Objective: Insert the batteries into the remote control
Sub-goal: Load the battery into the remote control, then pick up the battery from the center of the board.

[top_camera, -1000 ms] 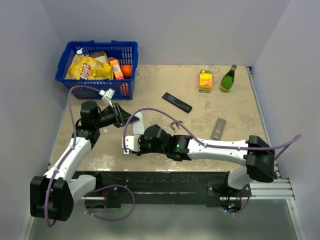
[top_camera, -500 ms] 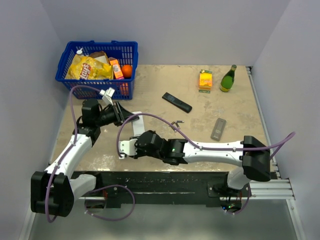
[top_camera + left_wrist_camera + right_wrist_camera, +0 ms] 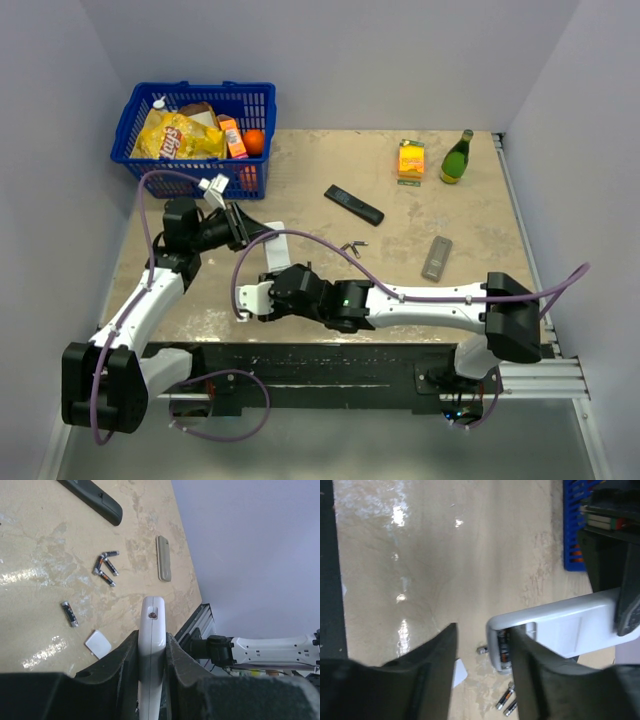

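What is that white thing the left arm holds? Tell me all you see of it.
A white remote: a slim, plastic-looking bar with a rounded end. The left gripper clamps its other end, holding it above the table, tip toward the right gripper, whose open fingers stand near that tip; contact is unclear. Its open bay near the tip shows one battery seated.

The remote (image 3: 151, 625) is white, the basket (image 3: 200, 88) blue, the tabletop (image 3: 300, 160) mottled beige.

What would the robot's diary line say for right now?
left gripper: shut on white remote | right gripper: open, empty | seated battery: one visible | loose batteries: on table
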